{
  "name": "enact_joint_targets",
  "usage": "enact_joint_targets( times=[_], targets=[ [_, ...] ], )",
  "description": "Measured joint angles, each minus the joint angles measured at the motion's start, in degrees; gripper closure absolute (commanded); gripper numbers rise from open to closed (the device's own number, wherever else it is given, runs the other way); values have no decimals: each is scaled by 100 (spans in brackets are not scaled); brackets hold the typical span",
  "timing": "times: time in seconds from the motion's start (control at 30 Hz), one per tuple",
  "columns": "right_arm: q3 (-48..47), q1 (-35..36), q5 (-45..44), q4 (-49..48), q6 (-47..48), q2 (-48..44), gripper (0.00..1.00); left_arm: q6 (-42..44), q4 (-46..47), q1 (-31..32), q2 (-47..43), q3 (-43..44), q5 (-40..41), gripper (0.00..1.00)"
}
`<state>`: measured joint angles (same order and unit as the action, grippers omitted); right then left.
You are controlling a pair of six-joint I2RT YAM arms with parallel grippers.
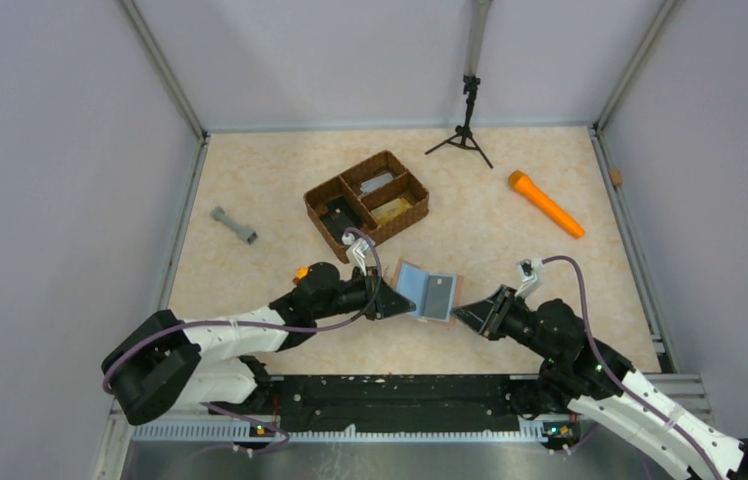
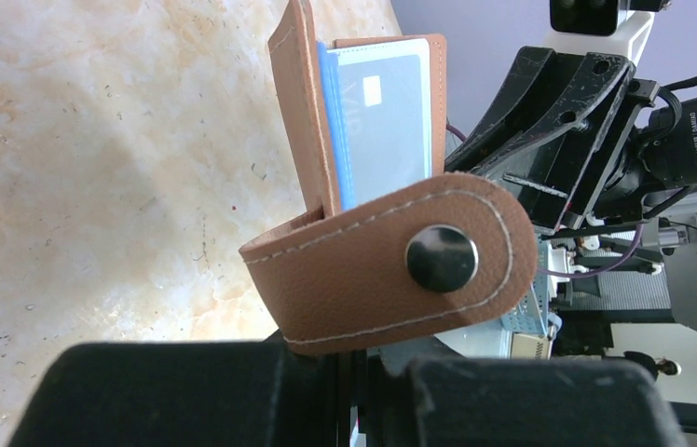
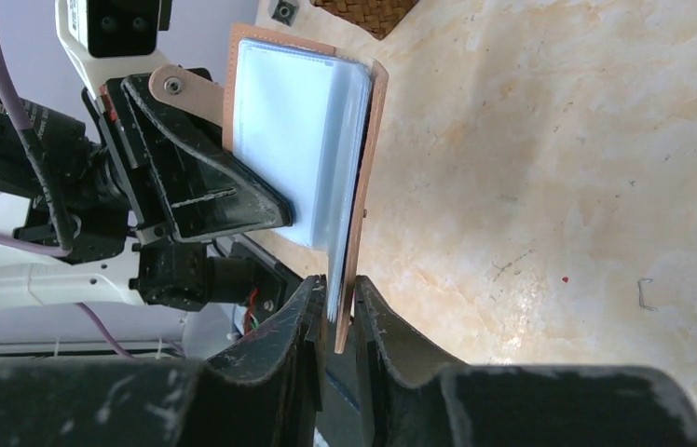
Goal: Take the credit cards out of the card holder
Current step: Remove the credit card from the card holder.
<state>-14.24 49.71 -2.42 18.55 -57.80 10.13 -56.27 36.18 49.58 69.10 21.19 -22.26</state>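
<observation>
The tan card holder (image 1: 428, 292) is held open above the table between my two grippers. Its inside is pale blue-grey, and a grey credit card (image 1: 438, 295) sits in its right half. My left gripper (image 1: 398, 303) is shut on its left half. In the left wrist view the snap strap (image 2: 382, 270) hangs over my fingers (image 2: 186, 391), and the grey card with a chip (image 2: 387, 121) sits in its sleeve. My right gripper (image 1: 460, 312) is closing on the right flap. In the right wrist view its jaws (image 3: 337, 307) are slightly open around the tan edge and pale sleeves (image 3: 293, 140).
A brown woven three-compartment basket (image 1: 366, 203) stands behind the holder. An orange torch-like object (image 1: 545, 204) lies at the back right, and a grey dumbbell-shaped piece (image 1: 234, 225) at the left. A small black tripod (image 1: 464, 125) stands at the back wall.
</observation>
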Motion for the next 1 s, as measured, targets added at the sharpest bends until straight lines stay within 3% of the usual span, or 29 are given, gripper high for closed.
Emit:
enact_joint_targets(
  times=[0.33,1.0],
  targets=[
    [0,-2,-11,-9,-31,111,84,-31,2,0,0,0,-120,100],
    [15,-2,315,-592,-26,549,98,-44,129,-26,256,7,-380,100]
  ],
)
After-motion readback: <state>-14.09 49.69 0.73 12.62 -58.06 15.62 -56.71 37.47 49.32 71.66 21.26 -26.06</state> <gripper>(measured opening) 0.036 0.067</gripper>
